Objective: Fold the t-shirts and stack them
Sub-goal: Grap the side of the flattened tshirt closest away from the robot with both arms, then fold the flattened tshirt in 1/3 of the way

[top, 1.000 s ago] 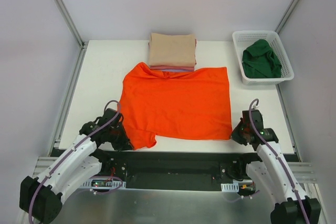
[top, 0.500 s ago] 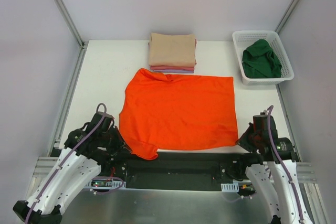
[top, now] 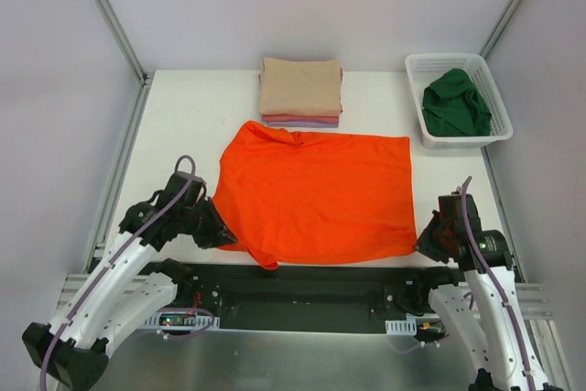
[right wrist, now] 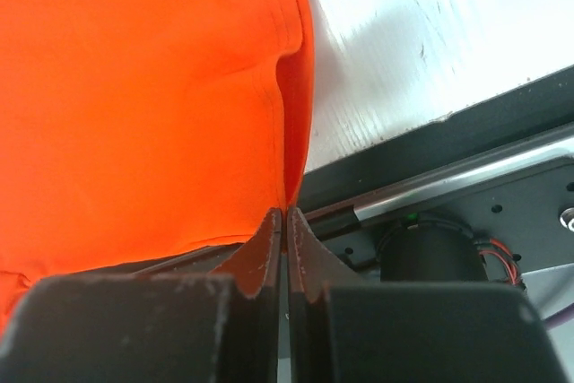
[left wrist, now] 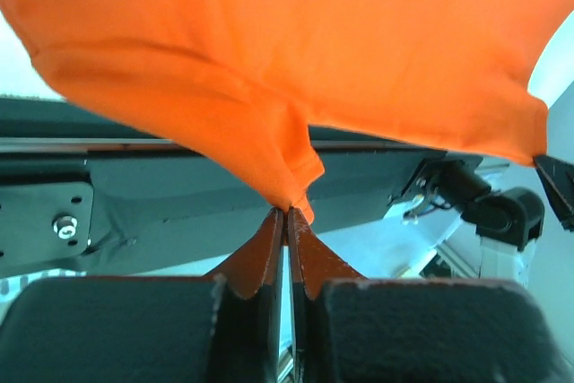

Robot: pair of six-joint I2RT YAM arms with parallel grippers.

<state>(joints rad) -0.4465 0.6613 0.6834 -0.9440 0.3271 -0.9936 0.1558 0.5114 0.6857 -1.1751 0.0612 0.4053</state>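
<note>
A bright orange t-shirt (top: 320, 194) lies spread across the near half of the table, its near edge hanging over the front rail. My left gripper (top: 222, 237) is shut on its near left edge (left wrist: 289, 195). My right gripper (top: 423, 246) is shut on its near right corner (right wrist: 291, 168). Both pairs of jaws pinch cloth at their tips. Folded t-shirts form a stack (top: 300, 89) at the back centre, beige on top with pink and lavender edges below. A dark green t-shirt (top: 455, 103) lies crumpled in the basket.
A white mesh basket (top: 418, 89) stands at the back right corner. A black rail (top: 320, 276) runs along the table's near edge between the arm bases. Metal frame posts flank the table on both sides.
The orange t-shirt has been dragged toward the near edge and away from the folded stack. Both grippers moved up; the left then shifted slightly back.
</note>
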